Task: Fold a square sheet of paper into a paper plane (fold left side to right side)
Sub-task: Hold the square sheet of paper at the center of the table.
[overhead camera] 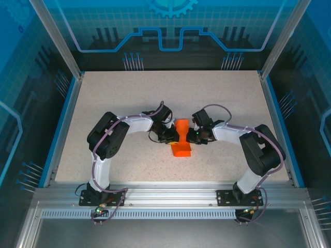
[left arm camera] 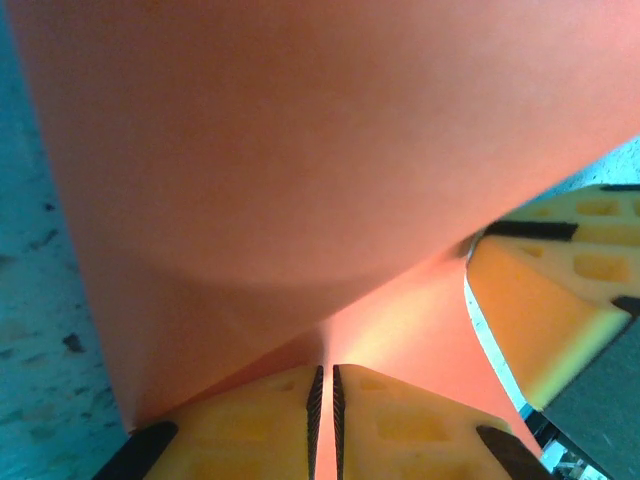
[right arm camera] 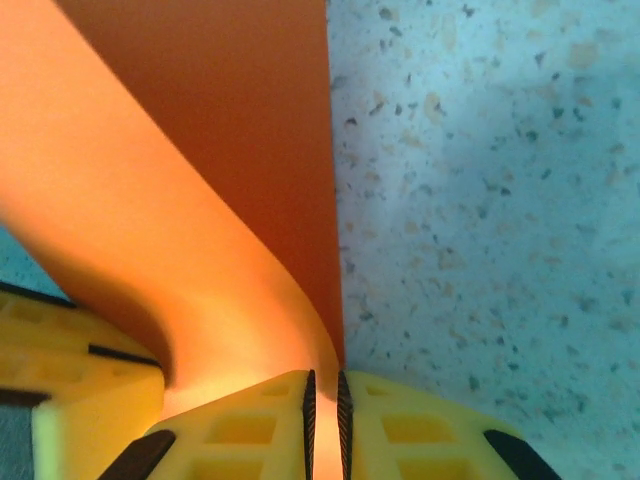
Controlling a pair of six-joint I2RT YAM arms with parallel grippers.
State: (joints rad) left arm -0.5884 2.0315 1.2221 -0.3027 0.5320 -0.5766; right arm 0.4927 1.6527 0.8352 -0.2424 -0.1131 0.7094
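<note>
Between your two grippers, at the middle of the table [overhead camera: 129,93], you've got the square sheet of paper [overhead camera: 181,139], bright orange and bowed up off the surface. Your left gripper [overhead camera: 168,135] has it from the left and your right gripper [overhead camera: 196,136] is closing in from the right, and the two are almost nose to nose.

On the left wrist view, the yellow fingers [left arm camera: 400,420] are pressed together with only a sliver of orange between them. That's a pinch on the paper. It's not the same yet on the right wrist: the pads [right arm camera: 240,420] are still slightly apart, and the sheet curls away up and to the left, with one straight edge set against the speckled tabletop.

As for how it'll handle, I'd call it featherweight, thin and floppy. You can see it arch into a smooth curve instead of holding flat. It won't resist you, but it will buckle wherever it likes, and any stray crease is likely there for good. It also looks slick enough to slide between the pads if you tug, and a hard pull could tear it.

So grip right at the margin, as your left hand is now, with the pinch shallow and the two hands level. I'd bring the edges together gently and let the curve roll down into the fold.
</note>
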